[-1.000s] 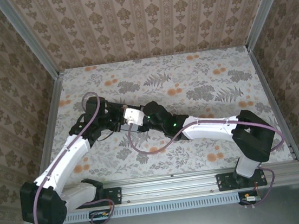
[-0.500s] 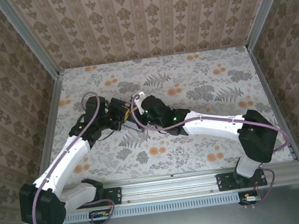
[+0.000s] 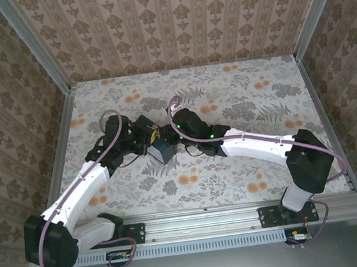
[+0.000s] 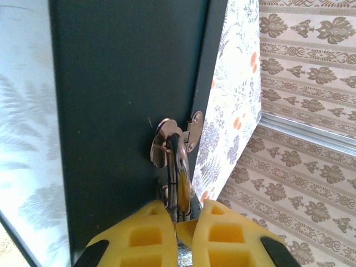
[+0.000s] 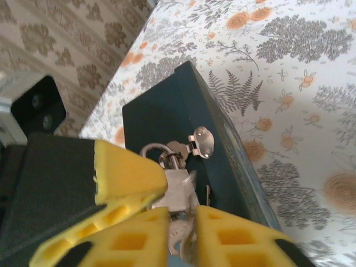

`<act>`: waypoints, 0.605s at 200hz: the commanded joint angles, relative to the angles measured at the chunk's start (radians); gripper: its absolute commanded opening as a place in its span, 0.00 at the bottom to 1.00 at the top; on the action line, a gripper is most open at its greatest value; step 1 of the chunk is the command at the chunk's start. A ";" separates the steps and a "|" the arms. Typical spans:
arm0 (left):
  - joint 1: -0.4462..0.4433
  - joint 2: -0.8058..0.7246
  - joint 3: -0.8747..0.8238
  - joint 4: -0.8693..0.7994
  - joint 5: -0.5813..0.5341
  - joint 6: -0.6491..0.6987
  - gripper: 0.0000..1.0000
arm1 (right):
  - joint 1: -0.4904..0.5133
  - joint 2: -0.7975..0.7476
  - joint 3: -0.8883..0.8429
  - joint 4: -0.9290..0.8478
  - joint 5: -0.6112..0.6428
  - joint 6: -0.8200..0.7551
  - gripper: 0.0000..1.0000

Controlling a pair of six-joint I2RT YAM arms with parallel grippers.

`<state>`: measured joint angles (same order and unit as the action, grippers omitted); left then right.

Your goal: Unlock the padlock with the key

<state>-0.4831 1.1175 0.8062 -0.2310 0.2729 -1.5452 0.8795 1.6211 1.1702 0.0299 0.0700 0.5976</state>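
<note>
Top external: both arms meet mid-worktop [image 3: 246,99] over the dark blue tin [image 3: 162,151]. The left gripper [image 3: 148,139] is on its left side and the right gripper [image 3: 173,136] comes in from the right. Lock and key are too small to resolve here.

Left wrist: the tin fills about half the frame, with its hasp [image 4: 192,130] in the centre. The padlock [image 4: 181,186] hangs from the hasp, seen edge-on, with the shackle [image 4: 167,142] threaded through the loop. The left jaws are nearly closed and pinch the shackle between the yellow pads [image 4: 139,236]. The shackle looks seated, so this reads as not yet unlocked.

Right wrist: same hasp from the other side, with the padlock below it and one left pad [image 5: 125,172] pressed on its flank. The right jaws are close together, opening around a small silvery piece right under the lock body. That piece reads as the key [image 5: 179,236]. It touches or nearly touches the lock's underside, but whether the blade is in the keyway can't be told because the pads hide the joint.

Step in hand, as a judgement: insertion/turn. The left arm braces the lock while the right presents the key.

Next move needs:
- the key seated fully along the lock axis
- wrist roll on the right arm while the left resists the torque
- a light pull on the body to pop the shackle

Risk: the key slipping in the pads.
</note>
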 commanded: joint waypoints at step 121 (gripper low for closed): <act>0.003 -0.007 0.051 0.042 0.029 0.010 0.00 | -0.038 -0.048 -0.032 0.035 -0.264 -0.799 0.33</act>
<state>-0.4828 1.1175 0.8066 -0.2329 0.2852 -1.5448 0.8406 1.5394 1.1248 0.0402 -0.1143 -0.0868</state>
